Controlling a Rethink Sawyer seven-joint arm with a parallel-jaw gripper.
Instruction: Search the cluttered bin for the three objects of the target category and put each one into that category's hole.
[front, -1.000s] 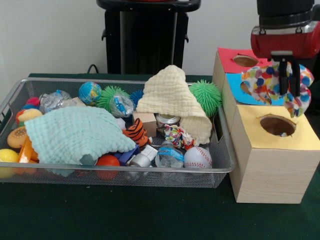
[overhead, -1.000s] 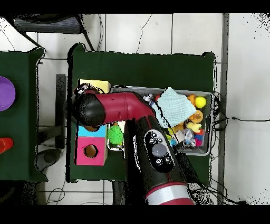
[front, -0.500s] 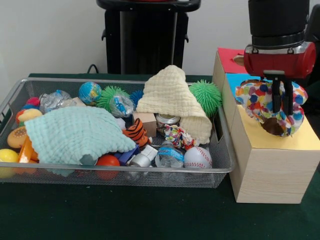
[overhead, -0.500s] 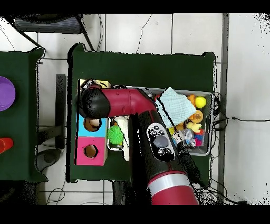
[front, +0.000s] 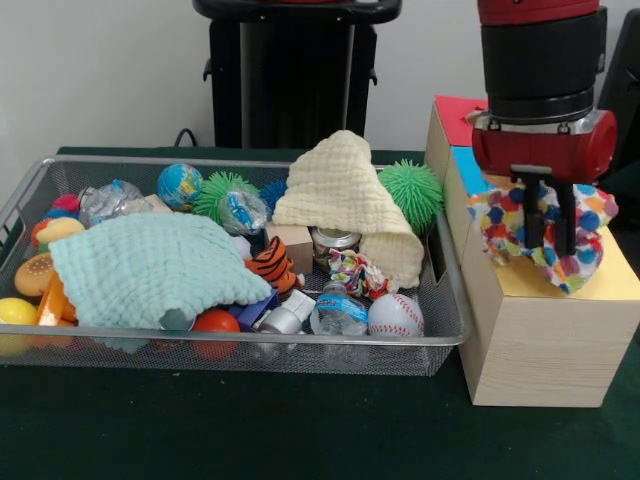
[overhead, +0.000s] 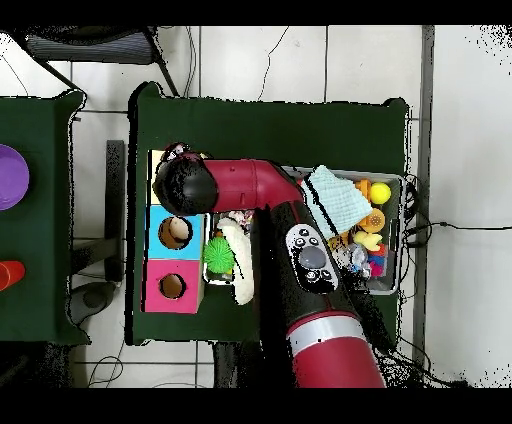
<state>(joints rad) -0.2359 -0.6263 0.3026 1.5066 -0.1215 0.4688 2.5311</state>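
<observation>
My gripper (front: 545, 222) is shut on a white cloth with coloured dots (front: 590, 218), its two black fingers pinching the bunched fabric. The cloth hangs over the yellow top (front: 618, 286) of the wooden box (front: 540, 350) and covers the hole there. Behind it lie the box's blue section (front: 467, 166) and red section (front: 455, 108). In the overhead view my arm's black wrist (overhead: 185, 186) hides the gripper and the yellow end of the box; the blue hole (overhead: 175, 232) and the pink hole (overhead: 172, 287) show open.
The wire bin (front: 250, 342) left of the box holds a cream cloth (front: 345, 190), a mint cloth (front: 150, 265), a green spiky ball (front: 412, 190), a baseball (front: 395, 315), a toy tiger (front: 272, 264) and several other small things. A black stand (front: 290, 70) rises behind.
My gripper has carried the dotted cloth from above the blue section to the yellow section and lower. The yellow hole, seen a second ago, is now covered.
</observation>
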